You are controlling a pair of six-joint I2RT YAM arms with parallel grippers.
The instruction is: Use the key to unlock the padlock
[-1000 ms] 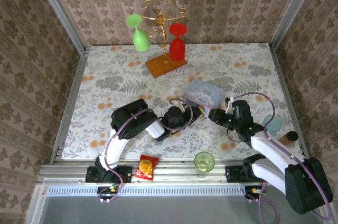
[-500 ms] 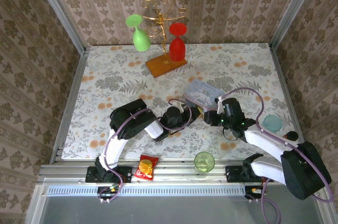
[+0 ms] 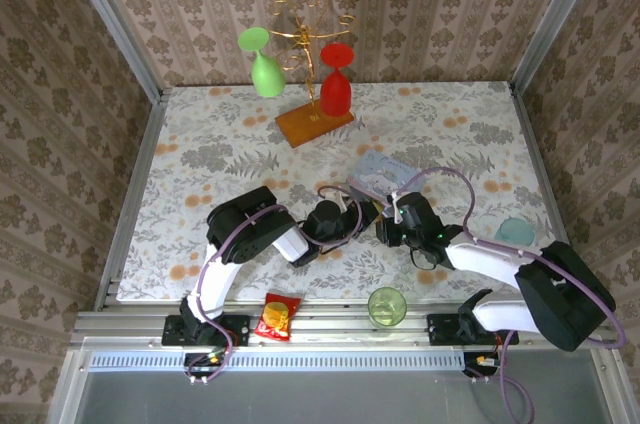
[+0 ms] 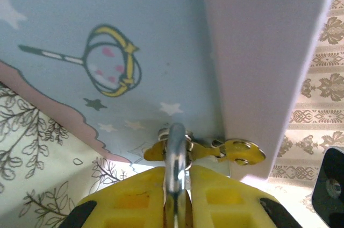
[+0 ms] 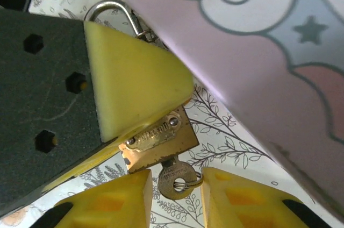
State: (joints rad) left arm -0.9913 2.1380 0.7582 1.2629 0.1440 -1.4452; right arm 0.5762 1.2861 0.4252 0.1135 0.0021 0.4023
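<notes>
Beside tin (image 5: 258,50), left gripper (image 4: 174,179) clamping one padlock (image 5: 161,139), right gripper (image 5: 176,186) spread around one key (image 5: 174,177)

Count: 1 padlock (image 5: 161,136), 1 key (image 5: 174,177), 1 pale-blue tin (image 3: 385,172), 2 goblets, 1 green goblet (image 3: 262,69) & 1 red goblet (image 3: 335,84), 1 gold rack (image 3: 312,122) w/ wood base, 1 green cup (image 3: 386,306), 1 teal cup (image 3: 516,232), 1 snack pkt (image 3: 279,316)

The padlock (image 5: 161,137) is a small brass body with stamped lettering, tilted just above the floral surface (image 5: 226,147). Its silver shackle (image 5: 110,8) arches at the far end. The thin silvery key (image 5: 174,178) sits in the keyway, head and small ring protruding.
</notes>
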